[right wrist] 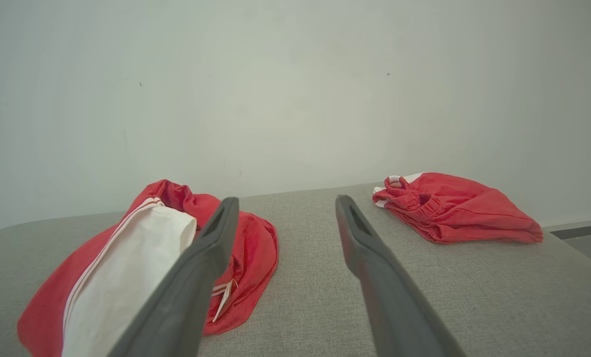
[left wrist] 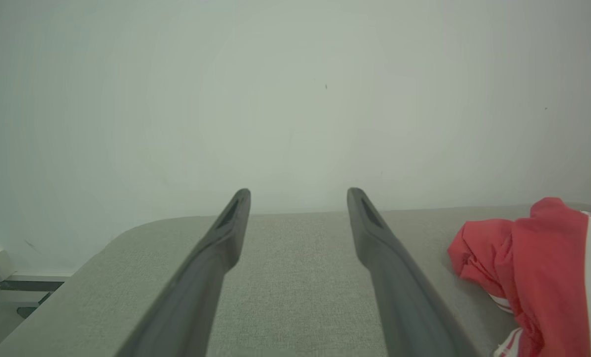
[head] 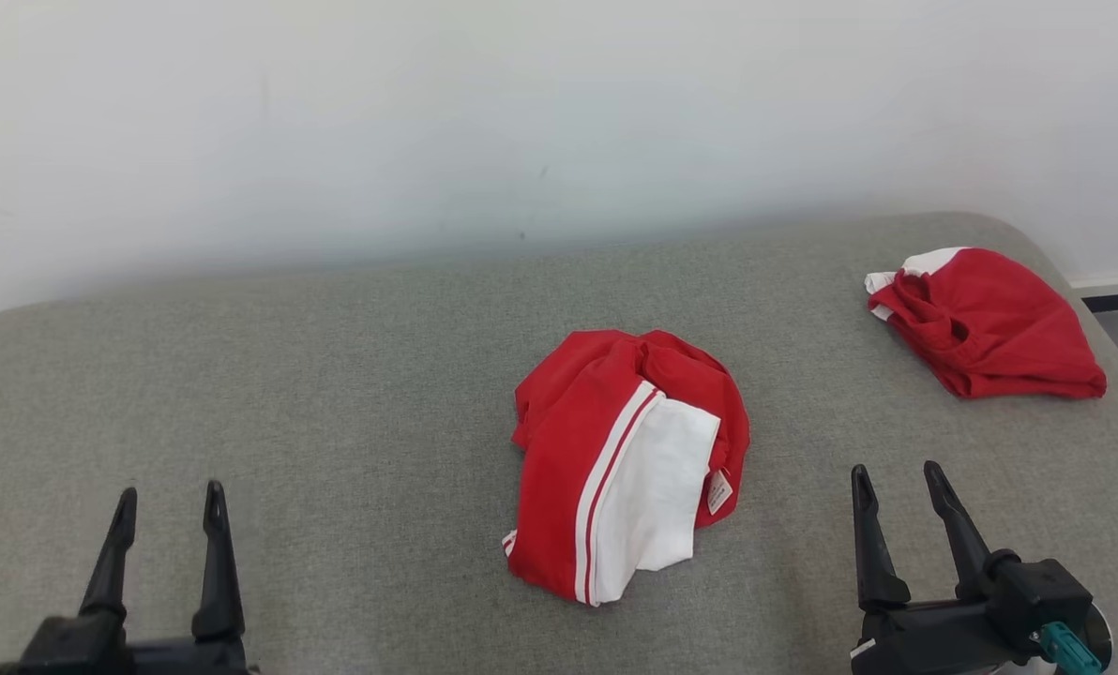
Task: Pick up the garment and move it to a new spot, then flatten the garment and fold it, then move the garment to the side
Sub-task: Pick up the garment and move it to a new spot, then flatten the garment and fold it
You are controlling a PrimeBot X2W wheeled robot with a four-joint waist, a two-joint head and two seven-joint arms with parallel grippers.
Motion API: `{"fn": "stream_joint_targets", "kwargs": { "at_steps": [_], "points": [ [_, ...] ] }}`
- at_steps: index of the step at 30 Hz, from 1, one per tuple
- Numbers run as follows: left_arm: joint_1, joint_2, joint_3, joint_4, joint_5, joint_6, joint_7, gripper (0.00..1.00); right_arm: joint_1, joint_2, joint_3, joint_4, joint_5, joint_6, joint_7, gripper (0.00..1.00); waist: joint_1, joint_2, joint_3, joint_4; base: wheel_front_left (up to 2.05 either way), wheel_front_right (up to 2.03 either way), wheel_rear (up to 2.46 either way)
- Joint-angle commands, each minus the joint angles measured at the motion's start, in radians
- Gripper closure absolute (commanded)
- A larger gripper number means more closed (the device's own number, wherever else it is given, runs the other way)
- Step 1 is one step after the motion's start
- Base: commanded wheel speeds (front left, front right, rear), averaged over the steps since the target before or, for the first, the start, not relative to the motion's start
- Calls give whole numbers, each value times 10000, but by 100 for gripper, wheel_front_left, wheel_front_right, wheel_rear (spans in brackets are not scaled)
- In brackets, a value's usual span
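Head view gives me the garment (head: 615,459) bunched in a soft heap near the middle of the desk (head: 334,394). It is red knit cloth with a white panel on its near side, edged by thin red and white stripes, and a small white label (head: 718,490) hangs at its right edge. The desk top is covered in grey woven fabric with a fine, even grain and rounded far corners, set against a plain pale wall (head: 521,112). A second red garment (head: 990,323), crumpled, with a gathered band and a bit of white at its far end, lies near the far right corner, well apart from the first.

My left gripper (head: 170,492) sits at the lower left over bare fabric, its two long, dark, tapering fingers (left wrist: 375,238) spread wide with nothing between them. My right gripper (head: 896,469) is at the lower right, its fingers (right wrist: 360,238) just as wide apart and empty. Neither touches any cloth. From the right wrist view the heap (right wrist: 127,263) lies left of the fingers and the other garment (right wrist: 459,208) lies ahead to the right. In the left wrist view the heap (left wrist: 538,263) is off to the right.
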Motion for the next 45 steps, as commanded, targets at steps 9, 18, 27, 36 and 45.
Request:
{"fn": "stream_joint_targets", "kwargs": {
  "at_steps": [9,18,27,36,45],
  "points": [
    [935,-361,411,14,447,-959,-30,0,202,81,-87,101,109,-29,-15,0,-1,0,-165,288,0,0,0],
    [1260,-661,896,344,700,-1378,-30,0,348,174,-125,110,83,-27,-13,0,-1,0,-279,633,0,0,0],
    [1377,-735,1106,537,1134,-1443,-30,0,434,203,-111,290,54,-29,-13,0,-1,0,-305,785,0,0,0],
    [1391,-796,1238,495,1414,-1427,-30,0,537,170,-70,296,12,-29,-13,0,-1,0,-332,731,0,0,0],
    [1331,-813,1261,548,1530,-1437,-30,0,633,158,15,267,-70,-29,-13,0,-1,0,-336,667,0,0,0]
  ]
}}
